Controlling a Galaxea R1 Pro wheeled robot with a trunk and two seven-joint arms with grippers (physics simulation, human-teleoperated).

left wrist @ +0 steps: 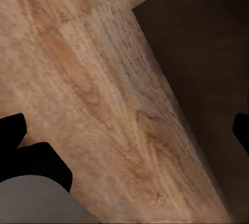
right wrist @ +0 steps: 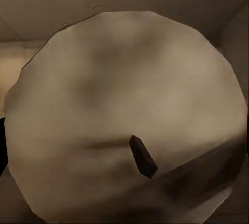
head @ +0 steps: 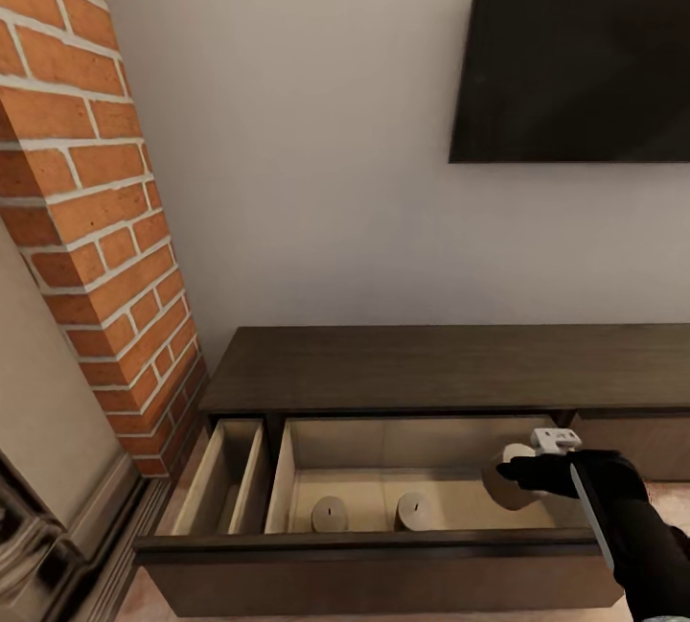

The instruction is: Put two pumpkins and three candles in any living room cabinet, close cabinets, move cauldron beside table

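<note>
Right jaws [head: 517,472], closed on candle [head: 514,457] number 3, hang over the open cabinet [head: 402,368] drawer's right end with 2 candles [head: 330,513] standing inside at left; released tilted, it could roll; left jaws' state cannot be told.

Soft, even light without glare; the pale wooden drawer interior [head: 422,469] is shadowed, and both wrist views are blurry.

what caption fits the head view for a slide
Right claw holds third candle over open cabinet drawer with two candles inside.
</note>
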